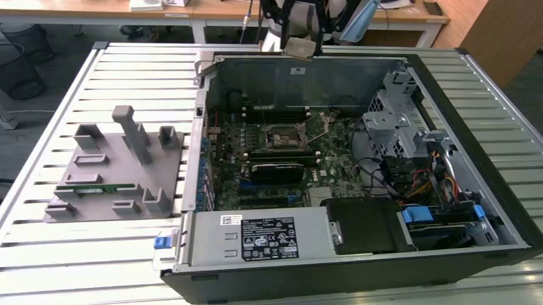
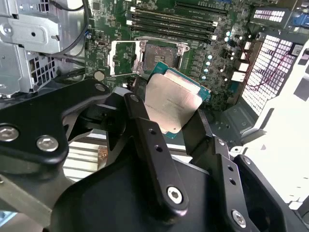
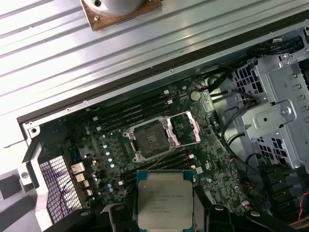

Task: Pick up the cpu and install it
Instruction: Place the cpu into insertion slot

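Cpu [image 2: 171, 104] held in the gripper [image 2: 169, 116] above the open computer case [image 1: 339, 79]

Black fingers [image 2: 145, 126] are clamped on two opposite edges of the chip — a flat square with a dull silver metal lid, faint print and a thin green rim. It hangs tilted over the case's far wall in the exterior view, off the motherboard [image 3: 96, 145] — the socket [image 3: 153, 139] lies uncovered, its metal frame flipped open.

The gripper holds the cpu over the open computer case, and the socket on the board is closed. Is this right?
Not fully. The gripper holds the cpu over the open computer case, but the socket is open and empty, as the first wrist view shows.
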`<state>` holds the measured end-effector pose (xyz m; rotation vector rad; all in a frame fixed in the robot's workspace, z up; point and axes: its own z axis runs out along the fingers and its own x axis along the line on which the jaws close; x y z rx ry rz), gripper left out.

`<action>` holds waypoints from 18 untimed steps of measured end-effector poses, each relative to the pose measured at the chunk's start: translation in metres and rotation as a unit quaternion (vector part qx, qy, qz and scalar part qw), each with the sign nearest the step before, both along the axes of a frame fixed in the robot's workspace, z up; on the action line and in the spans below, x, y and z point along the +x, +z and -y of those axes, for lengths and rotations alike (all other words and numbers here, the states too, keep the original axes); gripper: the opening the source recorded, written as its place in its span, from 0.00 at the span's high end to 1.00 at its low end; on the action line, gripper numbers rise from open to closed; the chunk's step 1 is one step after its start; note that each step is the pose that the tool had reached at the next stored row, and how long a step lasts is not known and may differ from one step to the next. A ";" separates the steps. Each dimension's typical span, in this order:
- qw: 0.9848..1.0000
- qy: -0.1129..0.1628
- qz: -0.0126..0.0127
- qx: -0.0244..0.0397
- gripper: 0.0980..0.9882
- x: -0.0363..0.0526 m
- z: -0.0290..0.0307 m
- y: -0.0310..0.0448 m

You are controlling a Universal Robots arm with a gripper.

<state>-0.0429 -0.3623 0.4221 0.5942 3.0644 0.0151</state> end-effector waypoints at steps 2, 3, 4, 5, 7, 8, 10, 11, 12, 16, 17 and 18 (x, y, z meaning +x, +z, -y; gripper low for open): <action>1.000 -0.008 0.000 0.000 0.50 0.0000 0.0000 0.0000; 1.000 -0.013 0.000 0.000 0.50 0.0000 0.0000 0.0000; 1.000 -0.017 0.000 0.000 0.50 0.0000 0.0000 0.0000; 1.000 -0.021 0.000 0.000 0.50 0.0000 0.0000 -0.0001; 1.000 -0.029 0.000 0.000 0.50 0.0000 0.0000 -0.0001; 0.999 -0.033 0.000 0.000 0.50 0.0000 0.0000 -0.0001; 0.999 -0.040 0.000 0.000 0.50 0.0000 0.0000 -0.0001; 0.999 -0.043 0.000 0.000 0.50 0.0000 0.0000 -0.0001; 0.999 -0.047 0.000 0.000 0.50 0.0000 0.0000 -0.0001; 0.998 -0.059 0.000 0.000 0.50 0.0000 0.0000 -0.0001; 0.998 -0.061 0.000 0.000 0.50 0.0000 0.0000 -0.0001; 0.998 -0.064 0.000 0.000 0.50 0.0000 0.0000 0.0000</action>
